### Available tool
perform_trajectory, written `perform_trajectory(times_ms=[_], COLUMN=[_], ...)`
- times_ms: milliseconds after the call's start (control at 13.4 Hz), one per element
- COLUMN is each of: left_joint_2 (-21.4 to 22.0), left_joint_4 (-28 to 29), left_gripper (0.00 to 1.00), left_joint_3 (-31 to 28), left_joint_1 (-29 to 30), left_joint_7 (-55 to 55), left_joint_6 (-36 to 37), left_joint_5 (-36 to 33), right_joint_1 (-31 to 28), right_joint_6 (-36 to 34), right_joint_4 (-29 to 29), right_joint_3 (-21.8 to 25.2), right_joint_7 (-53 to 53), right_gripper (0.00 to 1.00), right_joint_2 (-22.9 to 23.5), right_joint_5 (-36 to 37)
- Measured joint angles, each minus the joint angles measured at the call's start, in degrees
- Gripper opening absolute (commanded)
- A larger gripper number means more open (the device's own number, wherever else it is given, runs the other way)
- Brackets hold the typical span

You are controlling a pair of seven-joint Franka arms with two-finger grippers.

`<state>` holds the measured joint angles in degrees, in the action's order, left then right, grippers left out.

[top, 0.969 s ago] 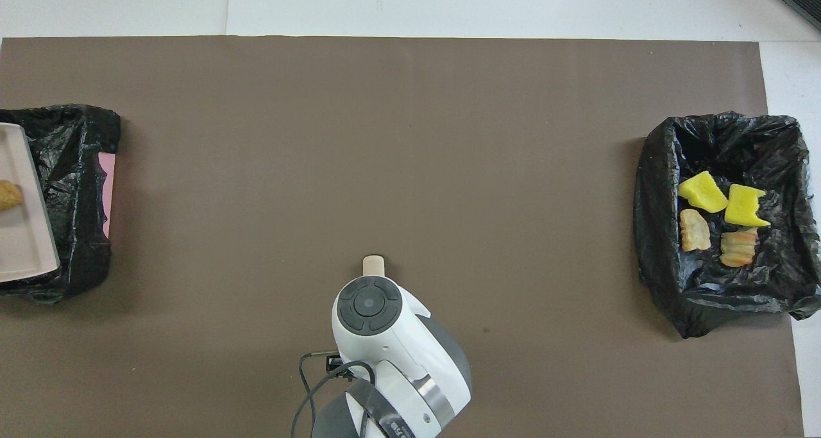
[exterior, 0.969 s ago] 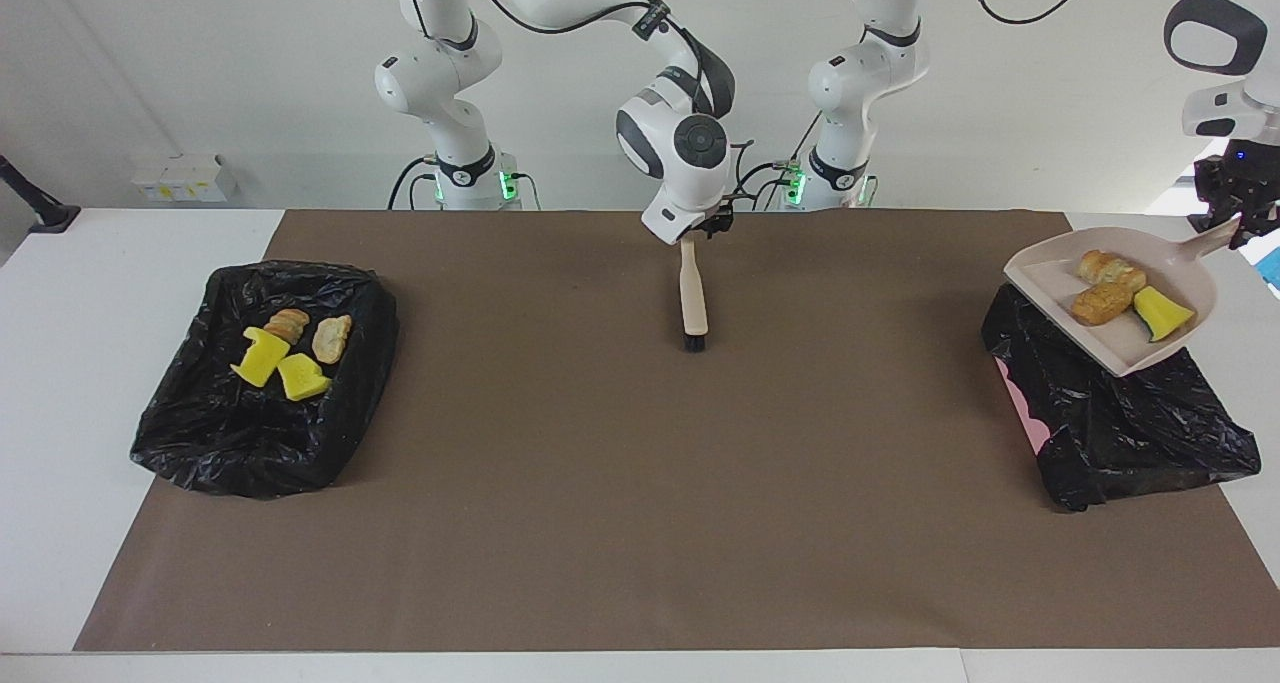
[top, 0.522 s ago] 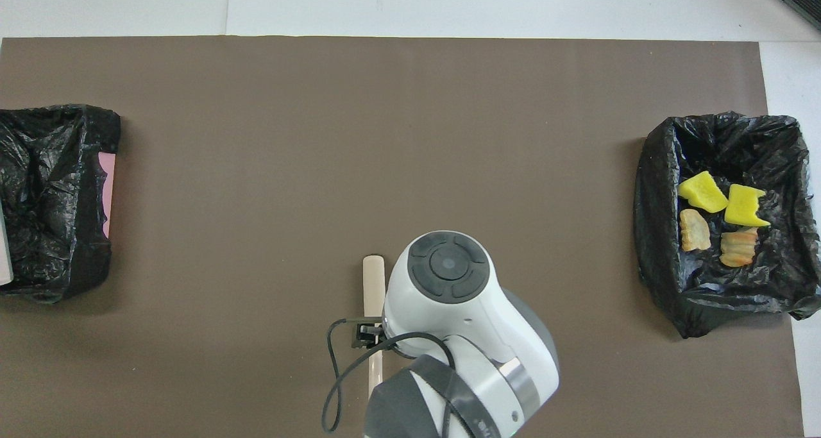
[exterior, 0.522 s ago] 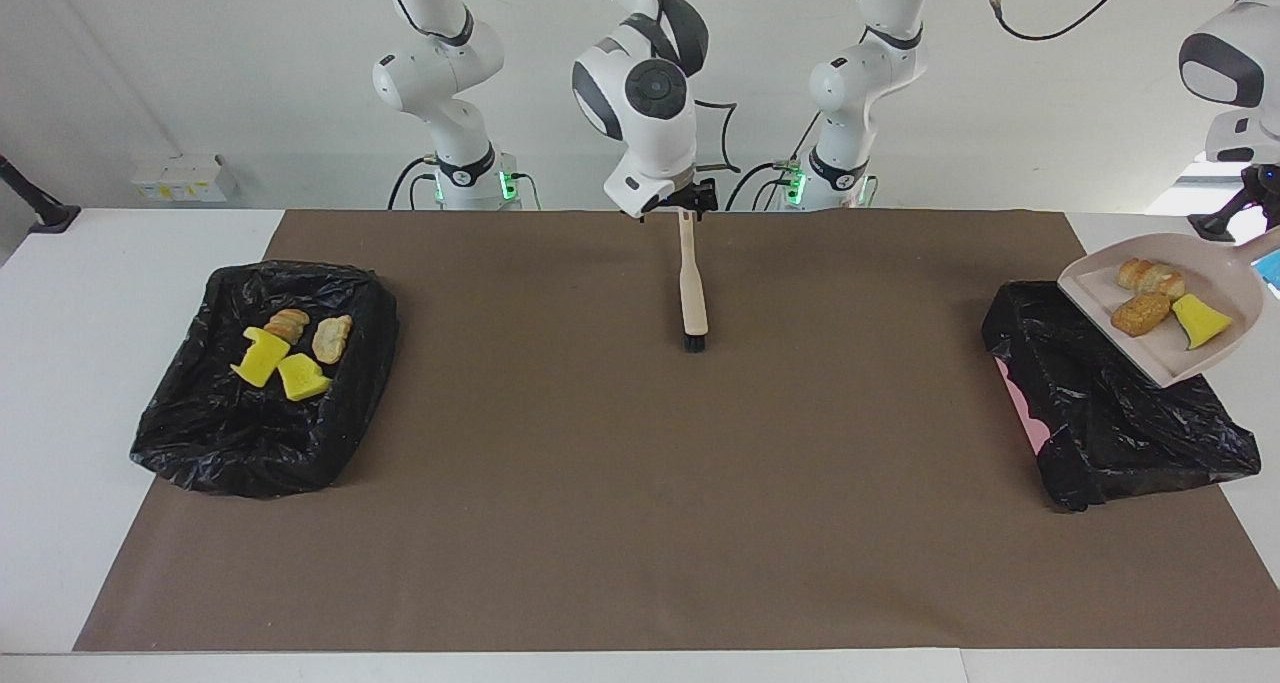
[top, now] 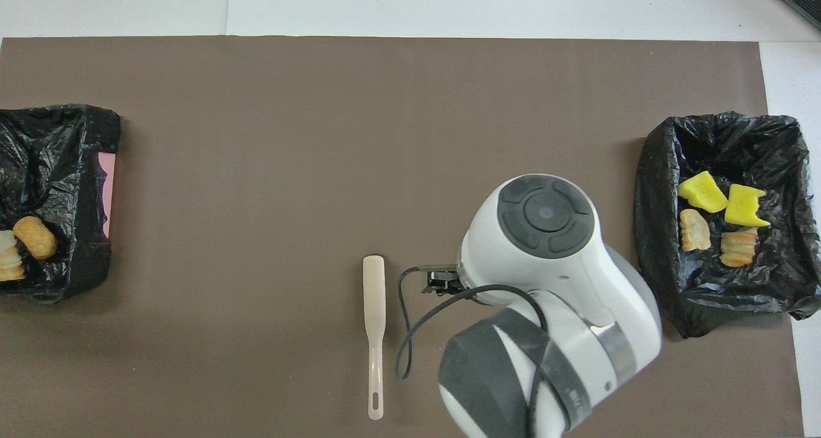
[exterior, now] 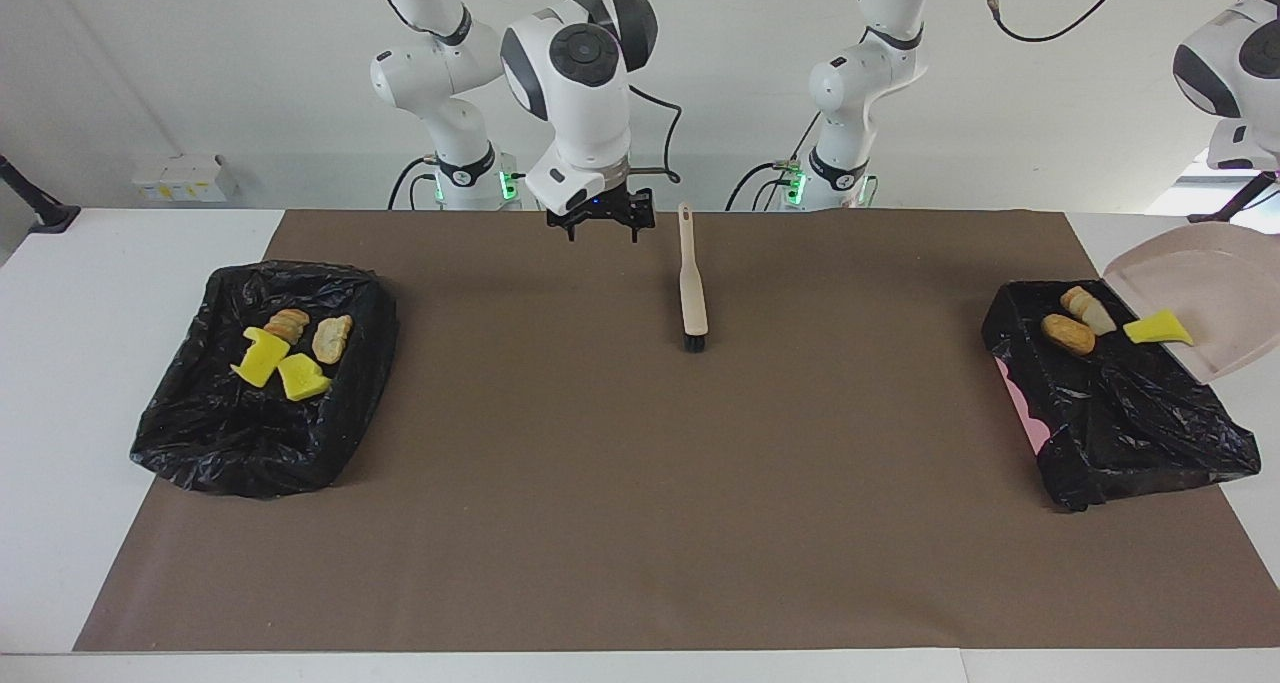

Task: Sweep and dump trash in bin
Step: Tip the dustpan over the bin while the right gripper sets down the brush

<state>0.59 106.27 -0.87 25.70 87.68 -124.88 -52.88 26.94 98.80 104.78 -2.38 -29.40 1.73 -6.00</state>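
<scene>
1. Trash, first group: I see four pieces (exterior: pixel 288 351) in the black-lined bin (exterior: pixel 200 433) at the right arm's end of the table, two yellow chunks and two tan bread-like lumps, all at rest on the liner.
2. Right gripper (exterior: pixel 601 225): it hangs above the brown mat (exterior: pixel 640 523) near the robots' edge, jaws spread wide and holding nothing.
3. Brush (exterior: pixel 691 283): it lies flat on the mat just beside the right gripper, apart from it, bristle end pointing away from the robots.
4. Trash, second group: two bread-like pieces (exterior: pixel 1075 320) lie inside the other black-lined bin (exterior: pixel 1150 443) at the left arm's end of the table. One yellow chunk (exterior: pixel 1158 329) sits at the lip of the dustpan (exterior: pixel 1210 298); I cannot tell whether it touches the liner.
5. The dustpan is tipped steeply over that bin.
6. Left gripper: out of view at the frame edge, closed; I read the dustpan as hanging from it.
</scene>
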Motion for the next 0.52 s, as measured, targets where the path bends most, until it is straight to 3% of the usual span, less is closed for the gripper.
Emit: perform_trajectory(times_ms=[298, 522], left_joint_2=[0.4, 2.2], left_joint_4=[-1.0, -1.2], left_gripper=[0.0, 0.0], left_joint_3=[0.4, 1.0], left_joint_1=[-0.1, -1.7], left_joint_7=[-0.2, -0.3], left_joint_6=[0.5, 5.0], left_joint_5=[-3.2, -1.6], right_joint_1=[-8.3, -12.1], right_joint_6=[-1.5, -3.0], right_joint_4=[-2.5, -5.6], right_joint_3=[0.3, 0.3], right_joint_7=[11.7, 16.8], right_gripper=[1.0, 1.0], right_joint_2=[-2.8, -3.4], right_joint_5=[2.0, 5.1])
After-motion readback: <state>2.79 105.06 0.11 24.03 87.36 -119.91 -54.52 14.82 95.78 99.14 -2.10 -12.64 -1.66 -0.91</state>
